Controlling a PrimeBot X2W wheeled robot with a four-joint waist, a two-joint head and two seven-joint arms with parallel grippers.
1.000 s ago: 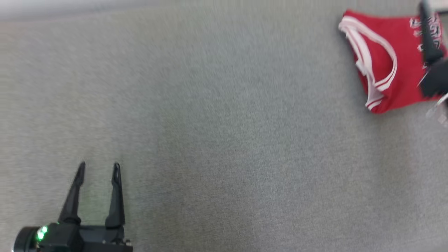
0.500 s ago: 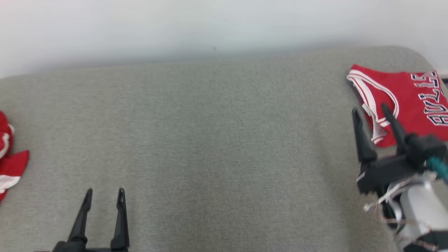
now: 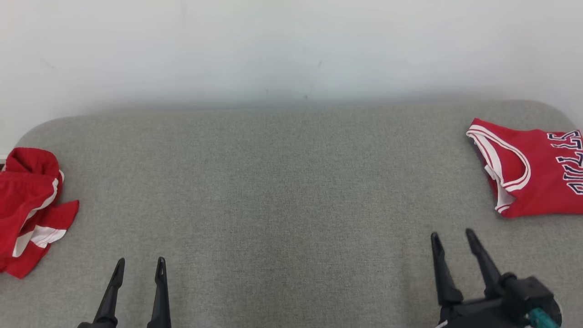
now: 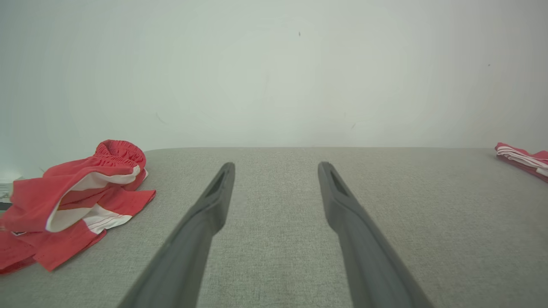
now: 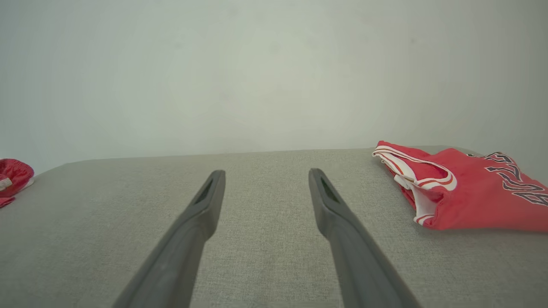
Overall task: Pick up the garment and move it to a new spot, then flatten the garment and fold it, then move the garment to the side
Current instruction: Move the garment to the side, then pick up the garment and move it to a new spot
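Grey woven fabric covers the work surface (image 3: 282,196), backed by a plain pale wall (image 3: 273,45).

Head view:
- Red jersey (image 3: 542,182) lies folded and flat at the far right end of the surface, partly cut by the frame edge.
- White-and-red striped trim runs around the armhole and the edge facing the middle.
- Dark blue letters with white outlines run sideways. "ULLS" can be made out, and a further letter is cut off.
- Red shorts (image 3: 27,205) with white side panels sit crumpled at the far left end, well apart from the jersey.
- Left gripper (image 3: 140,266) is low left, fingers parted, nothing between them.
- Right gripper (image 3: 452,236) is low right, near the jersey but not touching it, fingers spread and empty.

Left wrist view:
- Left gripper (image 4: 276,167) points across bare grey fabric, a wide gap between its two dark fingers, holding nothing.
- Shorts (image 4: 68,201) are heaped to its left, elastic waistband uppermost, white lining showing.
- A sliver of the jersey (image 4: 522,158) shows at the far right edge.

Right wrist view:
- Right gripper (image 5: 266,173) is likewise spread wide and empty above the surface.
- Jersey (image 5: 471,196) rests to its right, with layered folds at the trimmed edge. The lettering is foreshortened and only partly legible.
- A corner of the shorts (image 5: 13,175) shows at far left.
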